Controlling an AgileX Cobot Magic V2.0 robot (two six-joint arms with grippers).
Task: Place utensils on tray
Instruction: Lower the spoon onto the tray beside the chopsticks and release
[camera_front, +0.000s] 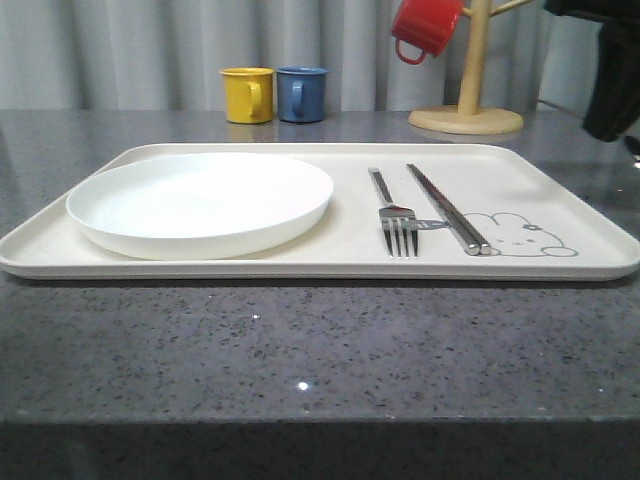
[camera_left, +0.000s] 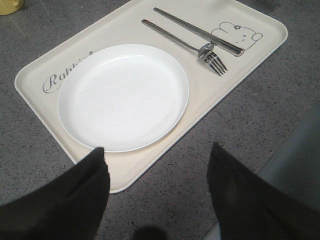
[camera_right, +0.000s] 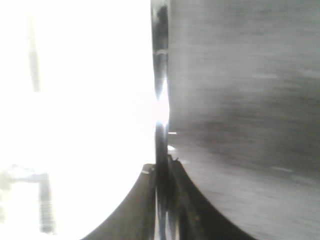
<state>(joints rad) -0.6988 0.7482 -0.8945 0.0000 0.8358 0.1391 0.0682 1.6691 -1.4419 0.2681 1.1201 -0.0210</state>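
Front view: cream tray (camera_front: 300, 262) lies flat on grey speckled table (camera_front: 300, 350). White round plate (camera_front: 200, 203) sits on its left half. Fork (camera_front: 394, 214) lies on the right half, tines toward cam, and the pair of chopsticks (camera_front: 447, 208) lies just beside it on the side of the rabbit drawing (camera_front: 520, 235); the thick chopstick ends reach that drawing. Behind the tray: yellow mug (camera_front: 247, 94) and blue mug (camera_front: 301, 93) side by side, wooden mug stand (camera_front: 466, 100) w/ red mug (camera_front: 425, 27) hung on it. Right arm (camera_front: 605, 60) is a dark shape at upper right, raised well above the tray & apart from the cutlery; its jaws can't be made out here.

Left wrist view: left gripper (camera_left: 157, 175) hovers over the tray's near rim and the table, jaws wide apart, nothing between them. One finger (camera_left: 75, 195) overlaps the plate's edge in the pic; contact can't be told. Fork and chopsticks lie well ahead of the gripper, beyond the plate, parallel, by the rabbit. "Rabbit" script (camera_left: 62, 75) shows on the tray next to the plate.

Right wrist view: blown-out & blurred. Right gripper (camera_right: 162, 200) has its fingers drawn close, w/ a slim shiny strip (camera_right: 161, 100) running up from between them; what it is can't be told.
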